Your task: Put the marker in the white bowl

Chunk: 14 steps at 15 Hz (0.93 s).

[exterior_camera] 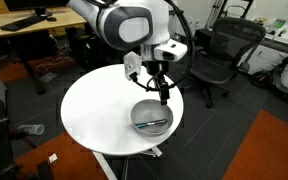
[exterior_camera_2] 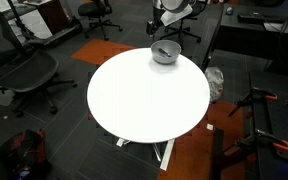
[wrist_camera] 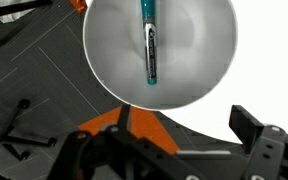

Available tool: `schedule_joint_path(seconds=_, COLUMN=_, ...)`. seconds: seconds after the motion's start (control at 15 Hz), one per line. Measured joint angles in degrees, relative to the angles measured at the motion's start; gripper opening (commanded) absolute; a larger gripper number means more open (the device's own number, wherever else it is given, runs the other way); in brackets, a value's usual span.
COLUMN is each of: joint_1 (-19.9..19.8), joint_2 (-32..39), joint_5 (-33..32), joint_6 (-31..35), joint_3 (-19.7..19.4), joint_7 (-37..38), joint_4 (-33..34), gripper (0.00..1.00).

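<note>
End effector (exterior_camera: 165, 98) over white bowl (exterior_camera: 142, 125), marker (wrist_camera: 150, 50) inside, white table (exterior_camera_2: 144, 105), office chairs (exterior_camera: 224, 50)

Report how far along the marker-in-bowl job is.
Done: the marker lies inside the white bowl, with nothing gripping it. In hand: nothing; the end effector hovers open just above the bowl. Left: probably only drawing the arm clear.
</note>
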Motion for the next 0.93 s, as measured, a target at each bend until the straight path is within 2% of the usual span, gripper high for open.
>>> schedule_joint_path(seconds=0.6, joint_1=3.51, joint_2=-18.74, joint_5=-8.88, joint_6=0.19, joint_3=0.76, joint_7=-0.57, joint_4=-19.14, gripper=1.0)
schedule_joint_path(seconds=0.93, joint_1=3.03, joint_2=-28.96, joint_5=-9.12, joint_6=0.2, joint_3=3.65, joint_7=-5.07, joint_4=-29.72, gripper=1.0)
